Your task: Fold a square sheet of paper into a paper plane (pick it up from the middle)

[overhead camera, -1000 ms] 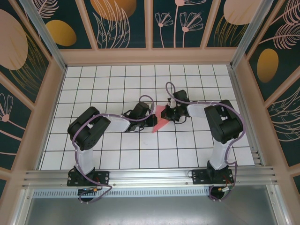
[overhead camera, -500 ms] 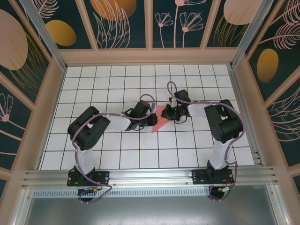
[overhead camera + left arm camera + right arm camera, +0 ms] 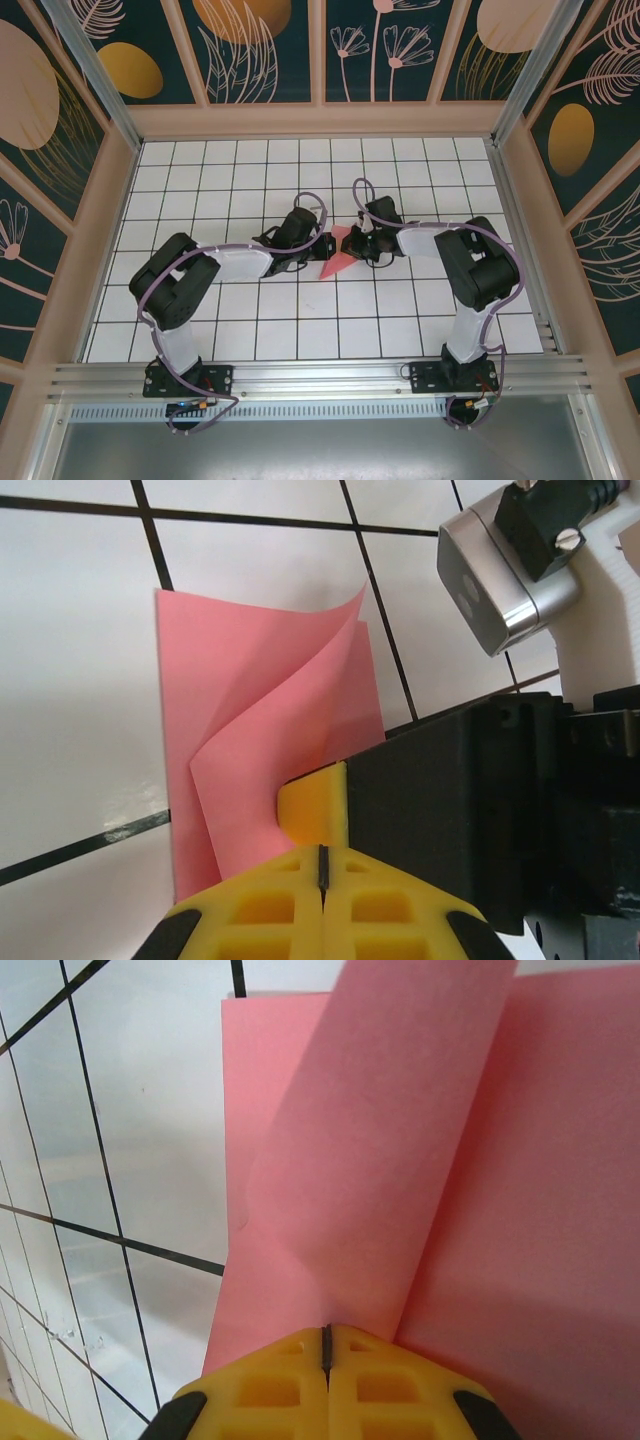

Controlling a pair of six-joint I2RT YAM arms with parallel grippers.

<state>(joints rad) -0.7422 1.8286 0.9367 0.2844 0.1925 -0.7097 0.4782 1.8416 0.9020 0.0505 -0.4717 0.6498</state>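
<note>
both arms reaching inward — left gripper (image 3: 322, 858), right gripper (image 3: 326, 1338) pinched closed

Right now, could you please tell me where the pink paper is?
In the top view, the partly folded pink paper sits near the middle of the table, between the left claw and the right claw.

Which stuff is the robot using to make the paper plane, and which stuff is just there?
For the job: partly folded pink paper; left gripper, shut; right gripper, shut.
Just there: white tiled table; leafy wall panels; metal rail.
</note>
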